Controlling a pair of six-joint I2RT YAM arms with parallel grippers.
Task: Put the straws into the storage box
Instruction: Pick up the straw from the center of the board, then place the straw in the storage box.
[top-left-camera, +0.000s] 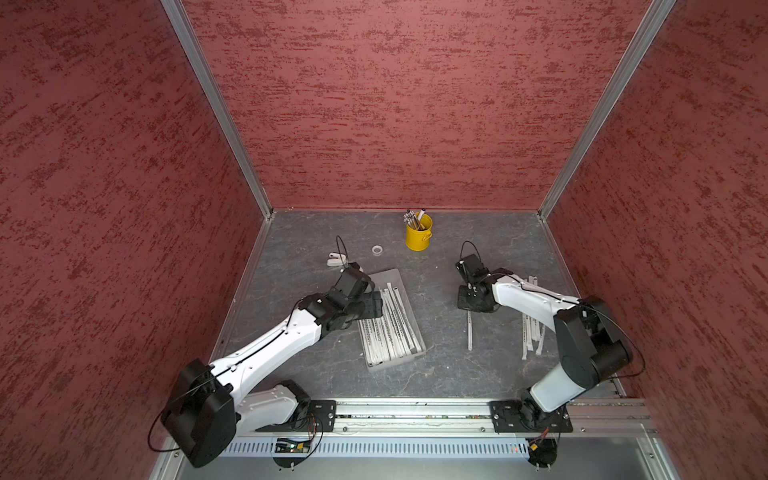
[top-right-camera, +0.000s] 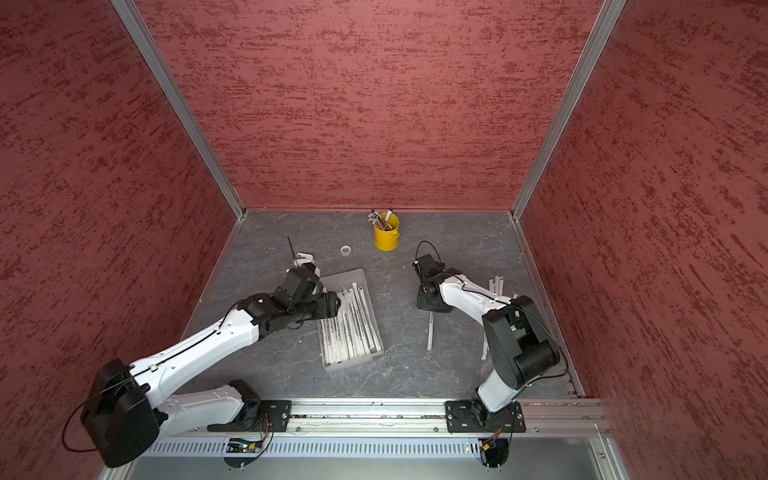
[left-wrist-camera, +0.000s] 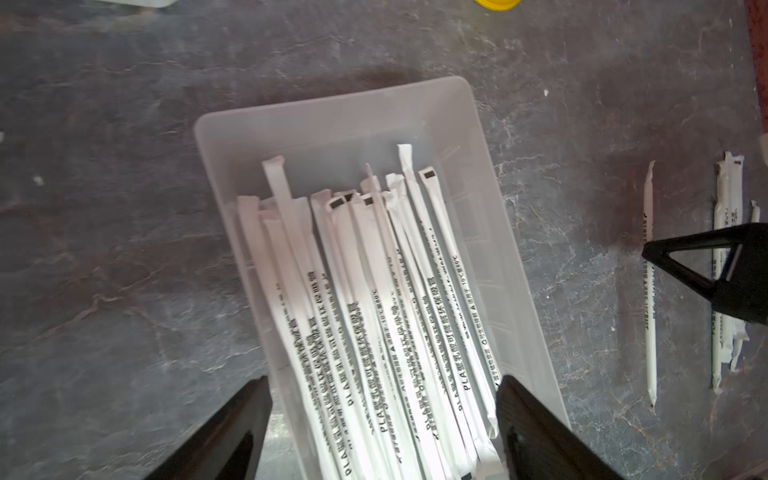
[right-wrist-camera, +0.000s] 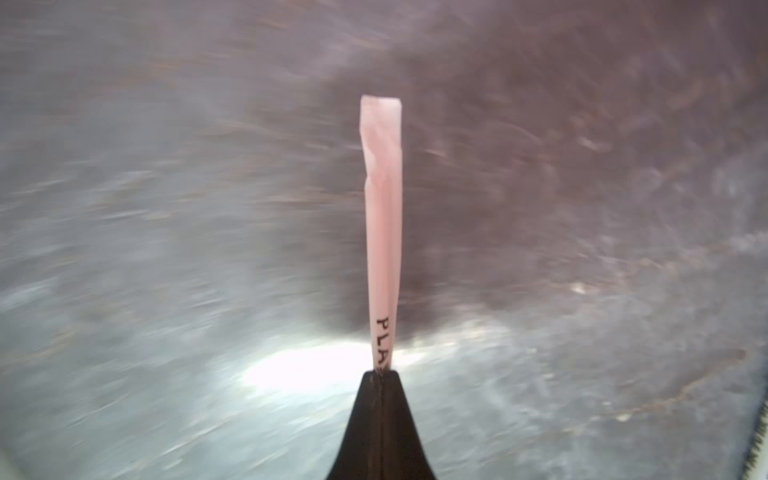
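The storage box (top-left-camera: 386, 276) (top-right-camera: 353, 276) (left-wrist-camera: 332, 112) is a translucent tray left of the table's middle, and several white printed straws (top-left-camera: 390, 330) (left-wrist-camera: 374, 291) lie lengthwise in it. My left gripper (top-left-camera: 374, 305) (top-right-camera: 330, 305) (left-wrist-camera: 382, 380) hovers open over the box's left side with nothing between its fingers. My right gripper (top-left-camera: 471, 303) (top-right-camera: 432, 303) (right-wrist-camera: 381, 372) is shut on the far end of a single straw (top-left-camera: 470, 332) (top-right-camera: 430, 334) (left-wrist-camera: 649, 299) (right-wrist-camera: 382, 208) to the right of the box. More loose straws (top-left-camera: 530, 334) (left-wrist-camera: 723, 187) lie further right, partly under the right arm.
A yellow cup of pens (top-left-camera: 419, 237) (top-right-camera: 387, 237) stands near the back wall. A small tape ring (top-left-camera: 377, 249) and a white object (top-left-camera: 336, 259) lie behind the box. Red walls close in the back and both sides.
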